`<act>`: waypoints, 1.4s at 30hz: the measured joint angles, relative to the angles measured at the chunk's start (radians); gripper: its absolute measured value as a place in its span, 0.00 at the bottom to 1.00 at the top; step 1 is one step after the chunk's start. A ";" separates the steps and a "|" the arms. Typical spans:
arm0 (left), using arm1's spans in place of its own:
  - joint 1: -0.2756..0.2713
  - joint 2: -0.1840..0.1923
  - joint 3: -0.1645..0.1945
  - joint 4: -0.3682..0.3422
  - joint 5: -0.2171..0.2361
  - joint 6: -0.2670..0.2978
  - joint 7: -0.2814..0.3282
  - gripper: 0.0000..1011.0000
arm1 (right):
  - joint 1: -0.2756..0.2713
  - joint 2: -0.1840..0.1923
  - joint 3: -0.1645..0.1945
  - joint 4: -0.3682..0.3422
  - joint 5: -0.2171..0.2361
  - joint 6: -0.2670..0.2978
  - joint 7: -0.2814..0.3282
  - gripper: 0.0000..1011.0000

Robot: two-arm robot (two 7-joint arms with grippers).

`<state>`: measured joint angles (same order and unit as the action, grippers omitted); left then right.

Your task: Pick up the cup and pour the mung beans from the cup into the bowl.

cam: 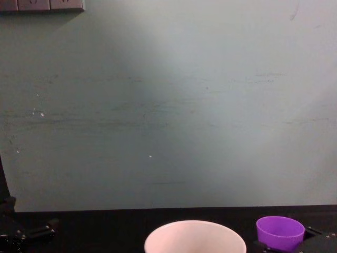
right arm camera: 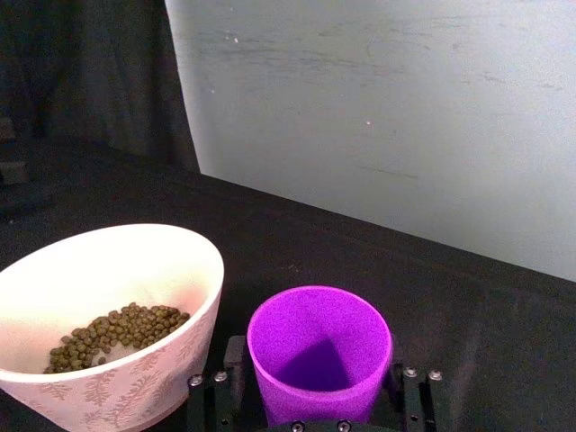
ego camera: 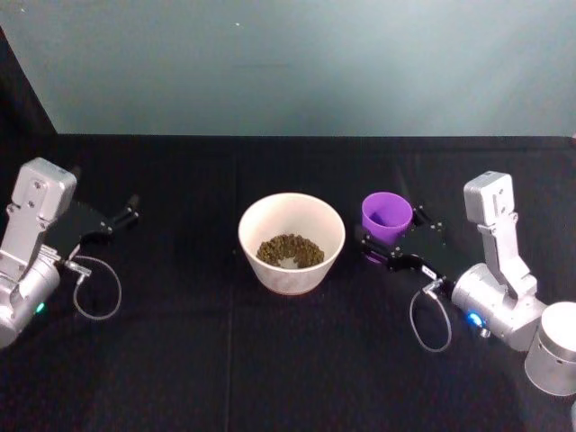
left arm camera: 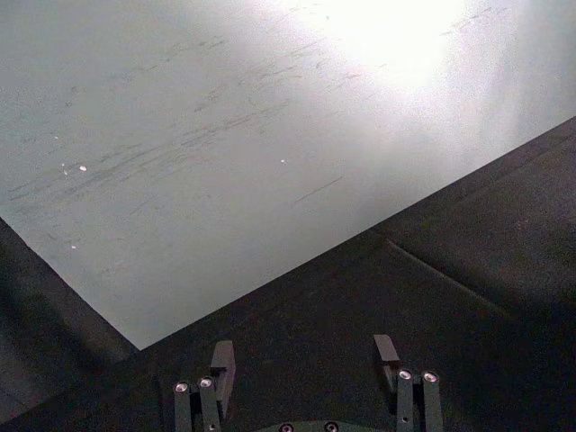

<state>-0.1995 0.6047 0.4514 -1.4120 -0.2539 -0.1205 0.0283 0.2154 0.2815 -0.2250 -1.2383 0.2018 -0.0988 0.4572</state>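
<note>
We are seeing the cup (right arm camera: 319, 351), a smooth, tapered purple plastic tumbler with no handle, standing upright between the fingers of our right gripper (ego camera: 396, 241). The fingers are sitting at either side of the cup, but we cannot tell whether they are pressing it. Its inside is looking bare. Just beside this gripper, toward our left, the bowl (ego camera: 292, 242) is resting on the black cloth-covered table (ego camera: 225, 360). It is wide, round and pale pinkish-white, with a plain rim and a faint leaf pattern on its outer wall. A small heap of green-brown mung beans (ego camera: 290, 249) is lying in its bottom. Our left gripper (ego camera: 121, 216) is resting well apart from the bowl, fingers spread, grasping nothing.
</note>
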 joint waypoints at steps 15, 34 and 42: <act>0.000 0.000 0.000 0.000 0.000 0.000 0.000 0.99 | 0.007 0.044 -0.017 -0.088 0.019 -0.007 -0.016 0.99; 0.000 0.000 0.000 0.000 0.000 0.000 0.000 0.99 | 0.012 0.100 0.035 -0.201 0.054 0.015 -0.084 0.99; 0.000 0.000 0.000 0.000 0.000 0.000 0.000 0.99 | -0.005 0.087 0.084 -0.160 0.013 0.058 -0.197 0.99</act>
<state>-0.1995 0.6047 0.4514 -1.4120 -0.2539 -0.1206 0.0283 0.2104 0.3687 -0.1405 -1.3985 0.2144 -0.0408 0.2599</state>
